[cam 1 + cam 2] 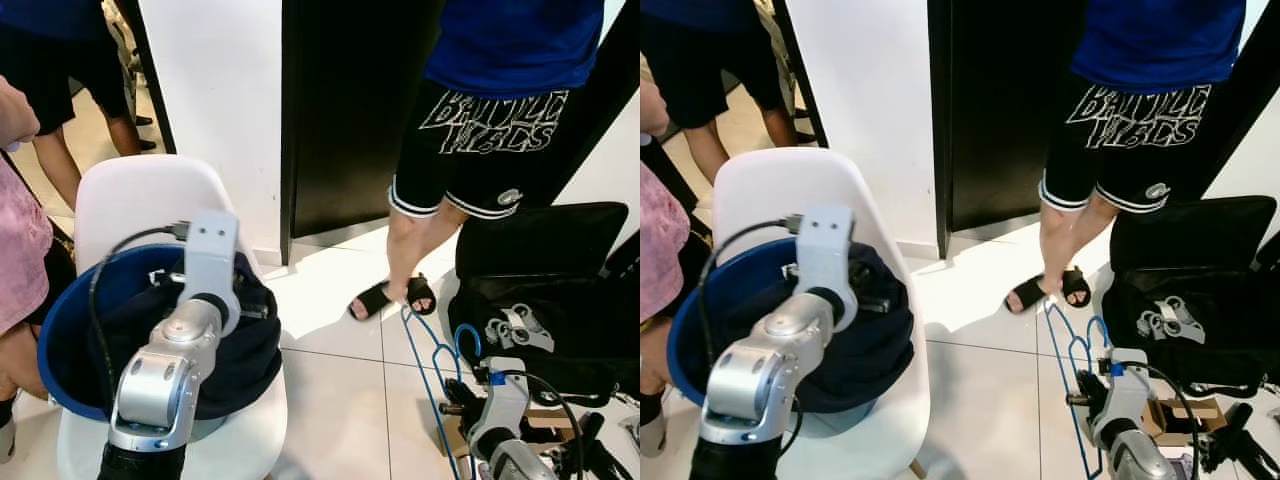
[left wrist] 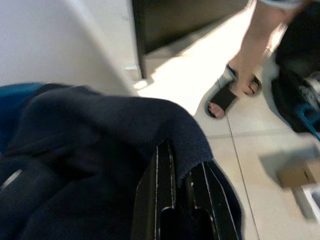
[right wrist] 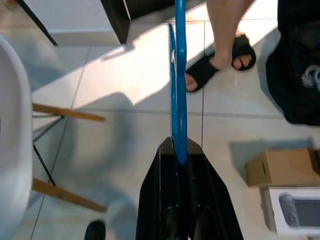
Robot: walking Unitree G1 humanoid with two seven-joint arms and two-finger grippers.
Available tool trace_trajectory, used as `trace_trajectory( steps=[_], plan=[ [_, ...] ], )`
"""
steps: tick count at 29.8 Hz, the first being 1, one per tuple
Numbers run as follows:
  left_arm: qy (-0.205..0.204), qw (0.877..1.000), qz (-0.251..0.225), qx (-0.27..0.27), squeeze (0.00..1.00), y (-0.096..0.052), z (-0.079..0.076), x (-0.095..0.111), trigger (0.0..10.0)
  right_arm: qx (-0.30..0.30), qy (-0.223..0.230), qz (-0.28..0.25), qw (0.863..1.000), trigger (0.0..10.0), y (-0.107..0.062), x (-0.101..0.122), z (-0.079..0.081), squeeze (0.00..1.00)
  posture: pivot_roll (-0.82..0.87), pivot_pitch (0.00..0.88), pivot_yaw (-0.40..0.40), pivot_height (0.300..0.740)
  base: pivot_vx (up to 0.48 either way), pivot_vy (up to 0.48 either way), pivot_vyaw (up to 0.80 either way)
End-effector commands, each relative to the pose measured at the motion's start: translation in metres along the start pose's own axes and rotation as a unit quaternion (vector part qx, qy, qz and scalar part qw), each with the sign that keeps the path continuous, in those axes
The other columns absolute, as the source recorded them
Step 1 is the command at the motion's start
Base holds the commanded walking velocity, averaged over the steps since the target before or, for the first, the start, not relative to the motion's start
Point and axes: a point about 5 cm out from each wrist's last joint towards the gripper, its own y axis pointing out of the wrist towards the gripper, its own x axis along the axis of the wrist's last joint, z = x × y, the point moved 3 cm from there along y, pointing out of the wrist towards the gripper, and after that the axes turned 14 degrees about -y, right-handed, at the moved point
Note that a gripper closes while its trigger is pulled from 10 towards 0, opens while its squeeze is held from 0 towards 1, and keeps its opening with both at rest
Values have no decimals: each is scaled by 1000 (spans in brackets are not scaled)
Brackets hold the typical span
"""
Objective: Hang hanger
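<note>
White tiled floor (image 1: 340, 400), white wall and dark doorway ahead. I see a white plastic chair (image 1: 130, 200) carrying a round blue basket (image 1: 60, 340) of dark navy cloth (image 2: 100, 135). Left gripper (image 2: 180, 175) is down in that basket, its 2 fingers clenched on a fold of the cloth. Right gripper (image 3: 180, 155) sits low over the floor, pinching the thin blue wire hanger (image 3: 177, 75). A person in black slides (image 1: 372, 298) stands beside a black bag (image 1: 560, 260).

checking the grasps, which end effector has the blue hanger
The right end effector, fingers shut on the blue hanger above the floor. The left end effector pinches the navy garment instead.
</note>
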Motion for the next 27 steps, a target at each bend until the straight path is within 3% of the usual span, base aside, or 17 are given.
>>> trace_trajectory(
  steps=[1, 7, 8, 17, 18, 19, 21, 25, 27],
  plan=[
    [19, 999, 20, -33, 0, -5, -8, -6, 10000, -13, 13, 14, 1000, 10000, -6, -10, -13, 0, -12, 128, -51, 740, 0, 0, 0],
    [31, 998, 22, -52, 0, -4, -8, -2, 10000, -18, 17, 33, 999, 10000, -10, -19, -24, 0, -12, 126, -50, 740, 0, 0, 0],
    [26, 997, 25, -63, 1000, -5, -7, 1, 10000, -20, 18, 41, 999, 10000, -12, -23, -27, 0, -12, 123, -49, 740, 0, 0, 0],
    [-4, 995, 16, -100, 1000, -7, -9, 15, 10000, -23, 22, 57, 998, 10000, -16, -32, -27, 0, -12, 119, -50, 740, 0, 0, 0],
    [-31, 992, -8, -124, 1000, -8, -16, 29, 10000, -21, 22, 59, 998, 10000, -15, -32, -24, 0, -14, 118, -51, 740, 0, 0, 0],
    [-31, 992, -8, -124, 1000, -8, -16, 29, 10000, -21, 22, 59, 998, 10000, -15, -32, -24, 0, -14, 118, -51, 740, 0, 0, 0],
    [-84, 980, -67, -166, 1000, -13, -26, 60, 10000, -16, 19, 50, 998, 10000, -8, -26, -20, 0, -15, 117, -54, 740, 0, 0, 0],
    [-99, 975, -83, -178, 1000, -15, -28, 69, 10000, -14, 18, 45, 999, 10000, -6, -22, -18, 0, -15, 117, -54, 740, 0, 0, 0],
    [-129, 966, -113, -193, 1000, -20, -27, 86, 10000, -8, 12, 25, 1000, 10000, 1, -9, -15, 0, -16, 121, -55, 740, 0, 0, 0]
  ],
)
